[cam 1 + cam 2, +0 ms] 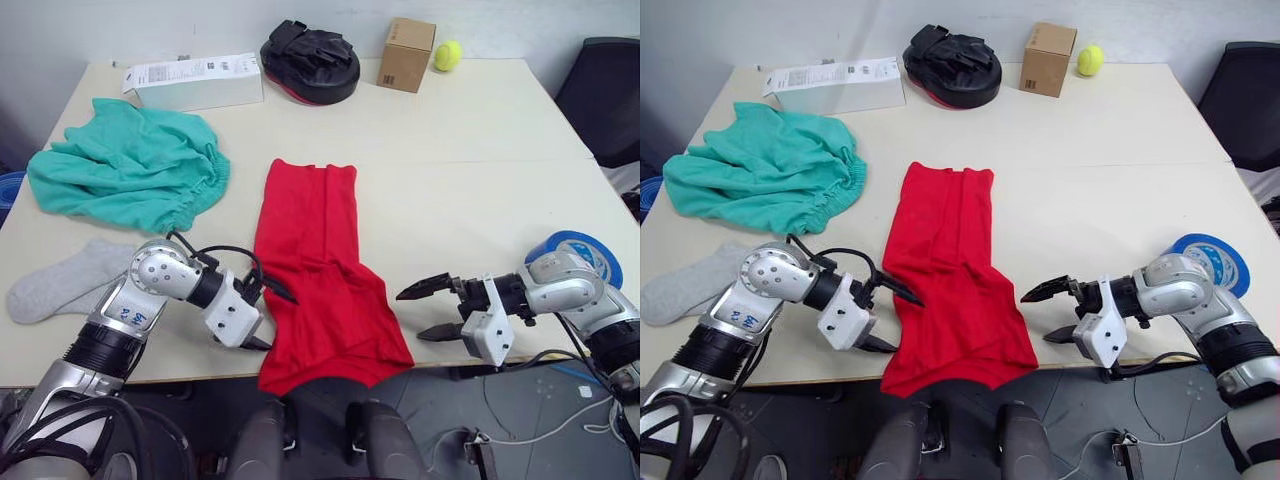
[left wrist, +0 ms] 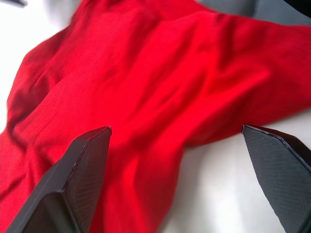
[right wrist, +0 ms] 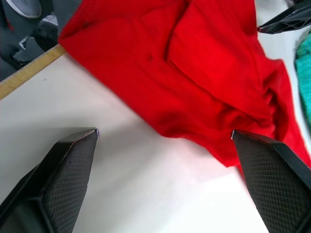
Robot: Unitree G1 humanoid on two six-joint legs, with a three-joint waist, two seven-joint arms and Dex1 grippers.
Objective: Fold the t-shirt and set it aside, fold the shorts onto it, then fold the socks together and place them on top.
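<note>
Nearest the camera, the lower end of the t-shirt (image 1: 322, 280) is seen draped over the front edge of the bench (image 1: 480, 170), its hem hanging past the rim. The garment is laid as a long narrow strip running away from the camera, with its sides apparently turned in lengthwise, though the near half is bunched and skewed toward the right. The first fold is judged begun but not finished: no crosswise fold is seen, and the shirt is not yet set aside.

On either side of that near end the two hands are held low over the bench. The left hand (image 1: 270, 318) is placed right at the shirt's left edge with its fingers spread wide and nothing gripped. The right hand (image 1: 432, 308) is set just beside the shirt's right edge, apart from the cloth, its fingers likewise wide and empty.

Further left, the socks (image 1: 68, 280) are found lying flat and overlapped on the bench, not yet folded together. Beyond them the shorts (image 1: 125, 165) are heaped in a loose crumple, untouched by either hand. A roll of blue tape (image 1: 575, 252) lies near the right arm.

At the far edge a white box (image 1: 195, 80), a black padded mitt (image 1: 310, 60), a cardboard box (image 1: 406, 54) and a yellow ball (image 1: 447, 55) are lined up.
</note>
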